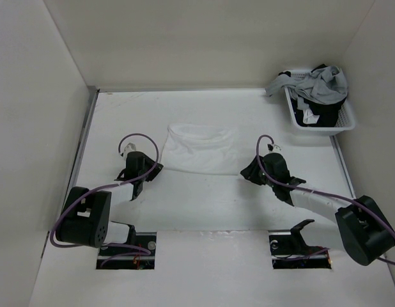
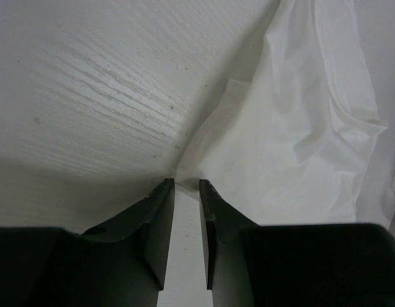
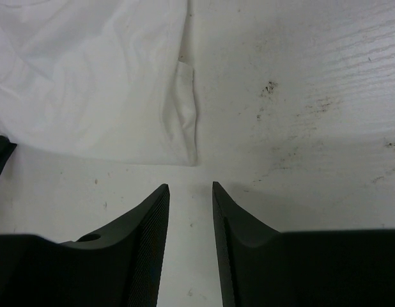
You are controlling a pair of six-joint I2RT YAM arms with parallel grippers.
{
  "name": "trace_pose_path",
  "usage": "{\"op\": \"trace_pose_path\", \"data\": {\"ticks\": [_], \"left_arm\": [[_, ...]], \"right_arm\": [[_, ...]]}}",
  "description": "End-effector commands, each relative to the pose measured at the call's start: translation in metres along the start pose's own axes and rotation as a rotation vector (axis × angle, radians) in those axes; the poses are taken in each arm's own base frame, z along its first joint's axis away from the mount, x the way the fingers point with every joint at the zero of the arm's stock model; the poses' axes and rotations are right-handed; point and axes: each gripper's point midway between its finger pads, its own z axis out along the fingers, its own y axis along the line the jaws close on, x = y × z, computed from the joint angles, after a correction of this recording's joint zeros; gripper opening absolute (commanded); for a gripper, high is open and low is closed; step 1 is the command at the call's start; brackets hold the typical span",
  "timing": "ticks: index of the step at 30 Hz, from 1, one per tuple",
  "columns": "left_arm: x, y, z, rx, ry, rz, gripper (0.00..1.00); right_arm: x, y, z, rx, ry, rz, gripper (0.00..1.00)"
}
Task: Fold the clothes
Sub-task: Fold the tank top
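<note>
On the table (image 1: pixel 204 204), wrist views alone show left gripper (image 2: pixel 186 182) and right gripper (image 3: pixel 190 185) narrowly parted beside the clothes (image 1: pixel 201 150), seemingly empty.

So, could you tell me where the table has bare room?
Free: the far strip between the white top and the back wall, the far left corner, and the near stretch by the arm bases. Crowded: the middle, where left fingers and right fingers sit at the top's near corners, and the far right corner, holding the basket.

Low over the table, wrist views close on camisole (image 1: pixel 201 148)
</note>
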Motion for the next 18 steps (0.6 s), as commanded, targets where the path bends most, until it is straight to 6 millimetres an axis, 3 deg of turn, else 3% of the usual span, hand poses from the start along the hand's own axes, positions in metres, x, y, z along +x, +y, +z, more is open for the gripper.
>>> {"op": "trace_pose_path", "data": {"ticks": [1, 10, 18], "left_arm": [[-0.003, 0.001, 0.001, -0.011, -0.008, 0.009, 0.18], [-0.018, -0.002, 0.001, -0.009, -0.073, 0.023, 0.06], [-0.015, 0.001, 0.006, -0.007, -0.062, 0.026, 0.04]], "right_arm": [[-0.014, 0.008, 0.005, -0.031, -0.056, 0.018, 0.38], [0.006, 0.011, 0.018, -0.031, 0.013, 0.035, 0.49], [0.008, 0.017, 0.028, -0.070, 0.030, 0.074, 0.46]]}}
